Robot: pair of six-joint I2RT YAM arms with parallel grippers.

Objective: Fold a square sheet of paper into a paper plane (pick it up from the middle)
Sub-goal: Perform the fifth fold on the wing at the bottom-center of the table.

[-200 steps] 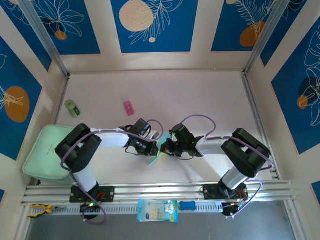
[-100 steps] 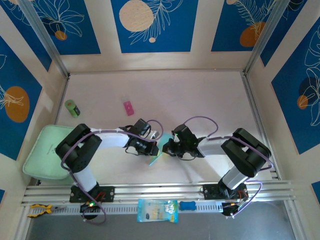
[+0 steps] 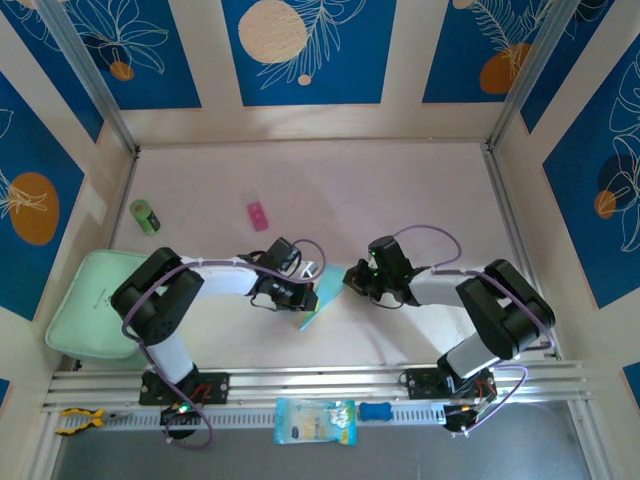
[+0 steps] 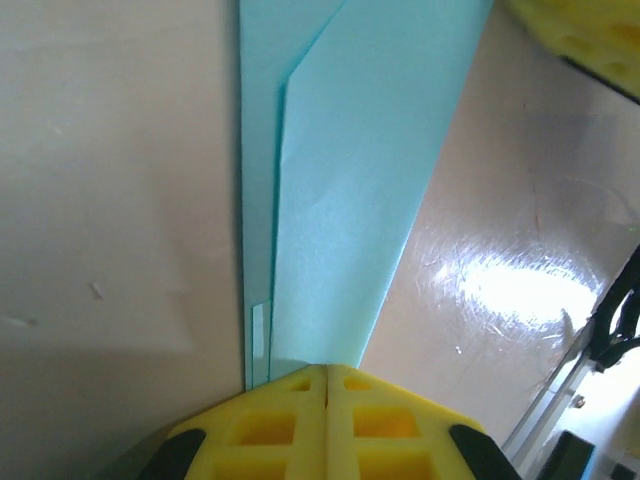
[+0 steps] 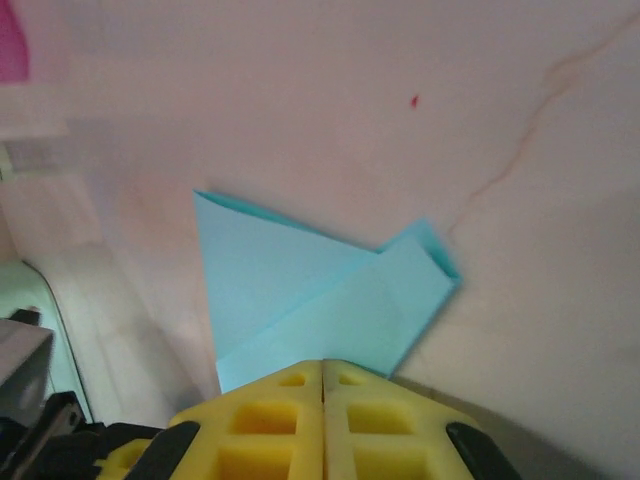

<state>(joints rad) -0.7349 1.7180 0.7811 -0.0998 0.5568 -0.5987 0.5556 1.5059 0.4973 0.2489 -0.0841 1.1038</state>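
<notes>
Pale wood makes up the table (image 3: 420,200), and the fold is being worked near its middle, just ahead of the two arms. A mint-green tray (image 3: 85,305) sits at the table's left edge, well apart from the work. Nothing of the task shows in it.

The square sheet of paper (image 3: 320,303), already creased into a narrow, tapering shape, lies on the table between the two claws. In the top view its long axis runs from near-left to far-right. In the left wrist view that axis runs straight away from the fingertips, with one flap lapped over another.

The left gripper (image 3: 303,297) is the nearer one. Its yellow fingers are pressed together with no gap, and the narrow end of the paper (image 4: 360,180) runs right up to their tips. Whether that end is pinched between them or only pressed under them cannot be told.

The right gripper (image 3: 352,279) is also closed. It stands just beside the paper's far-right edge, and the wide end with its triangular flap (image 5: 300,290) lies ahead of its tips. Any next crease probably depends on the left claw anchoring the narrow end while the right works along the axis.

A printed packet (image 3: 315,420) rests on the front rail. A small pink block (image 3: 258,215) and a green roll (image 3: 145,215) lie well apart on the far side.
</notes>
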